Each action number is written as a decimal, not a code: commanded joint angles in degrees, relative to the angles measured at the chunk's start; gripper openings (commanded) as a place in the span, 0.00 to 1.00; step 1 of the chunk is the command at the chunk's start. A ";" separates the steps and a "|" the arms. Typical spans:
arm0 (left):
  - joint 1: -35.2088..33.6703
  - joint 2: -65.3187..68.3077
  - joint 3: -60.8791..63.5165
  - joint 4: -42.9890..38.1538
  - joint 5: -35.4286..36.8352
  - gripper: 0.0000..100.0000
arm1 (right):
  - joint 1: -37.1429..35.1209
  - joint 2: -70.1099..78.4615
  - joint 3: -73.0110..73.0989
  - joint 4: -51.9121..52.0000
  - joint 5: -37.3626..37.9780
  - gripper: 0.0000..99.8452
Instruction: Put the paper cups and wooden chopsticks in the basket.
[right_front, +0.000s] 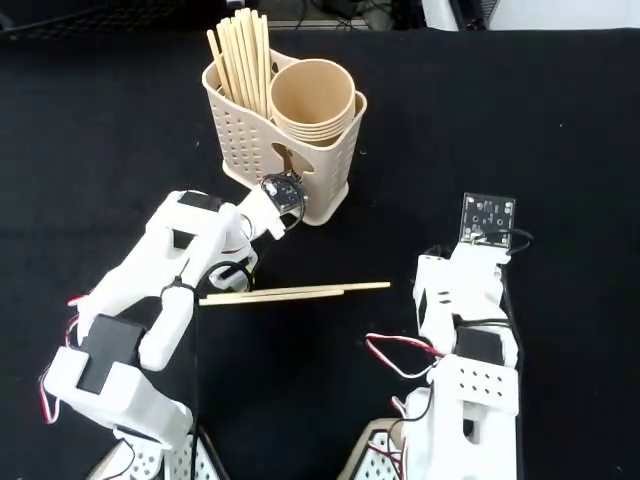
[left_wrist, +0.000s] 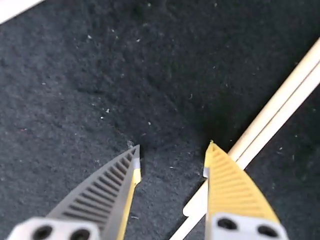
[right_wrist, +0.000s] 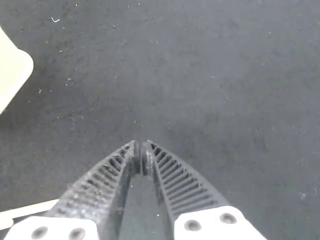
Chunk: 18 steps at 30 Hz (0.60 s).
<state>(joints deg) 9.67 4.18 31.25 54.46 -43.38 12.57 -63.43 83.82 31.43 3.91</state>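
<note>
Far middle of a black table (right_front: 560, 150): a cream perforated basket (right_front: 285, 150), upright and already loaded. In 1 side, a nested stack of paper cups (right_front: 312, 95). In the other, a bundle of wooden chopsticks (right_front: 243, 60) on end, tips well above the rim.

Nearer the arms, flat on the cloth: 2 loose chopsticks (right_front: 295, 292), side by side and touching, lengthwise across the gap between the 2 arms.

Left gripper (left_wrist: 172, 150) low over the table at 1 end of that pair, jaws parted and holding nothing, bare cloth between the tips. Yellow finger (left_wrist: 235, 195) just beside the sticks; contact or none, impossible to tell.

Right gripper (right_wrist: 140, 150) over bare cloth, jaws pressed together with nothing between them. At the edge of the right wrist view, a pale corner of the basket.
</note>
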 joint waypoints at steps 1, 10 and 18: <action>-0.22 -3.16 0.13 1.58 -0.35 0.20 | -0.53 -1.01 -0.13 -1.32 -0.35 0.04; 3.47 -17.49 0.75 13.45 -0.44 0.25 | -0.53 -1.27 2.15 -1.58 2.73 0.04; 7.78 -17.49 7.08 10.02 -3.60 0.26 | -0.53 -1.27 2.33 -1.32 3.16 0.04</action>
<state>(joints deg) 15.82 -11.12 36.26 67.21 -45.05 12.57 -63.60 86.46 31.25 6.64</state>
